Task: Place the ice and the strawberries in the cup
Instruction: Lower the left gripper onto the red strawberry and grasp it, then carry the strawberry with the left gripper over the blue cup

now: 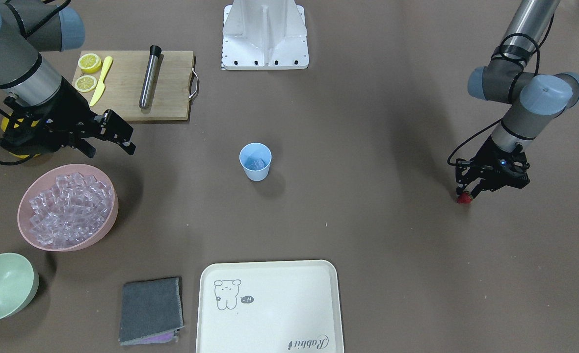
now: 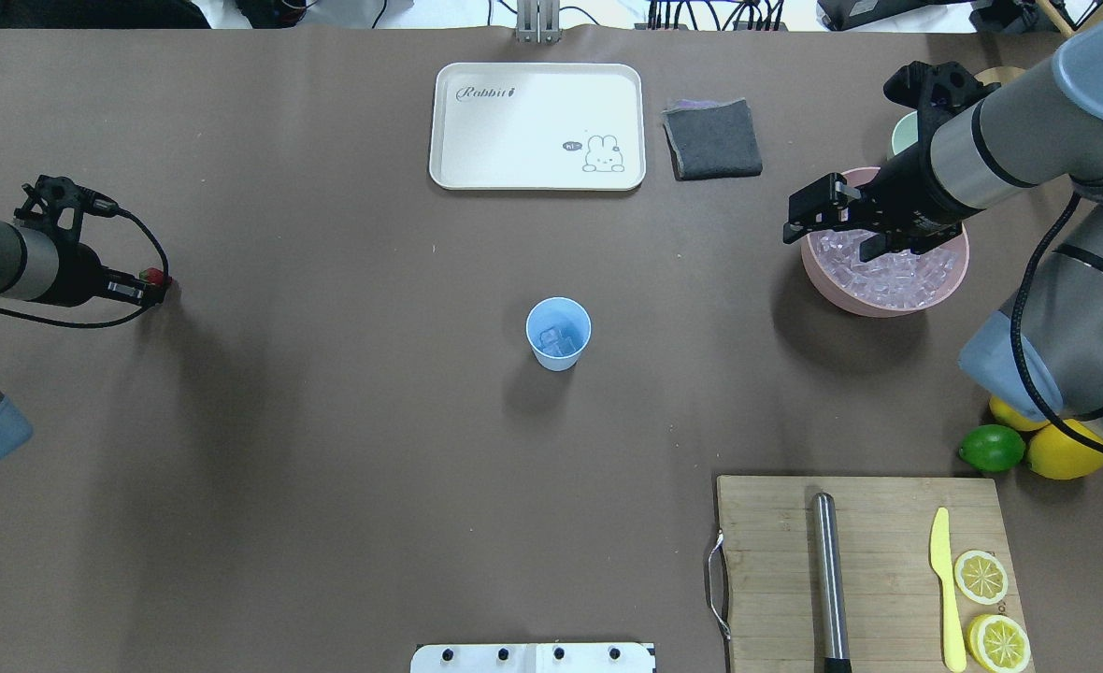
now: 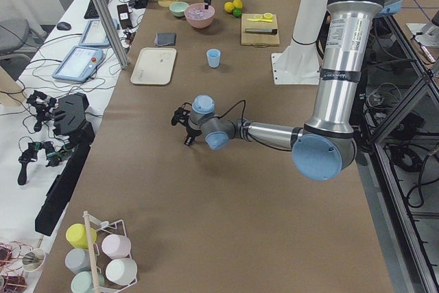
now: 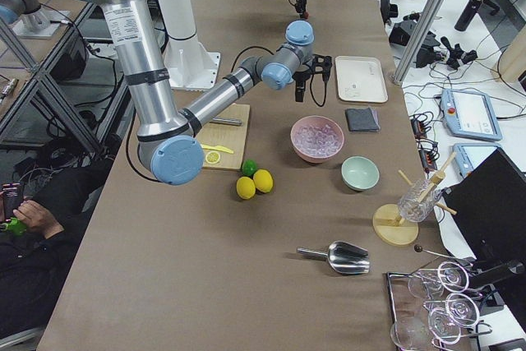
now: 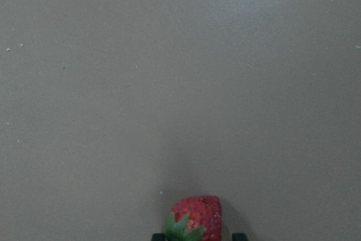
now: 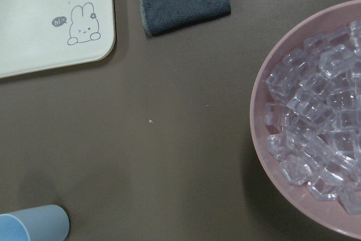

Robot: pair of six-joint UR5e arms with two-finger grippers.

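The cup [image 1: 255, 162] stands upright by itself in the middle of the brown table [image 1: 368, 147]. It is light blue plastic, wider at the top, and a little ice [image 2: 559, 338] lies at its bottom. Bare, flat tabletop runs all around it, and only bare table lies between it and the strawberry [image 1: 463, 198].

The strawberry is far out on the robot's left side, well apart from the cup. It is small, red and bumpy, with a green leafy top. The left gripper [image 1: 467, 195] points down at it, with one finger on each side, very close. I cannot tell if the fingers are squeezing it.

The right gripper [image 1: 111, 151] hangs over the edge of the pink bowl [image 1: 104, 230], on the side nearer the cup. Its fingers are spread wide and hold nothing. The round bowl is heaped with clear, glassy cubes.

A pale green bowl [image 1: 33, 284] sits just beside the pink one. A folded grey cloth [image 1: 151, 310] and a smooth cream tray [image 1: 279, 294] with a bunny drawing lie along the far edge from the robot. Near the robot, a wooden board [image 1: 169, 93] carries a shiny metal rod [image 1: 148, 78], a yellow knife [image 1: 101, 81] and two lemon slices [image 1: 89, 63]. Two lemons [image 2: 1061, 449] and a lime [image 2: 991, 449] sit by the board.
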